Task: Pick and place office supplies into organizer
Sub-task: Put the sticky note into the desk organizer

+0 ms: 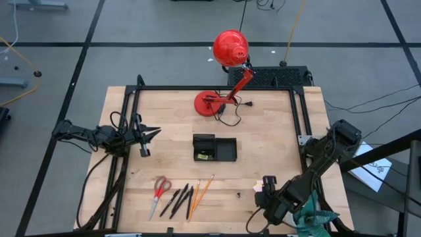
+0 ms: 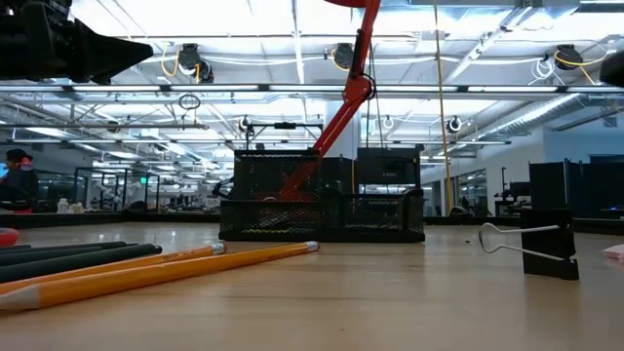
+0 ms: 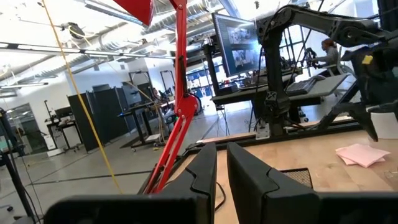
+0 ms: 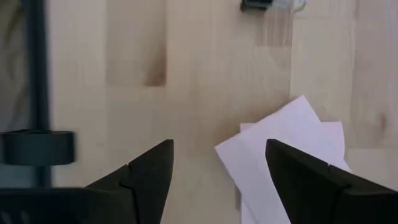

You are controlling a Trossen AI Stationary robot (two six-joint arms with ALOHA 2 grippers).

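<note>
The right gripper [image 4: 217, 168] is hovering with jaws spread wide over the sticky notes [image 4: 286, 155] near the table's front edge, needing to drop squarely astride the pad, while the left gripper [image 3: 221, 177] is waiting nearly closed, empty.

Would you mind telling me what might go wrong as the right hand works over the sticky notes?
The right hand hangs open above the pink sticky notes, which lie fanned and flat on the table; it may pinch one sheet or slide them. A black binder clip lies close by and could be nudged. The organizer sits mid-table near the red lamp, so the carry passes near it.
</note>
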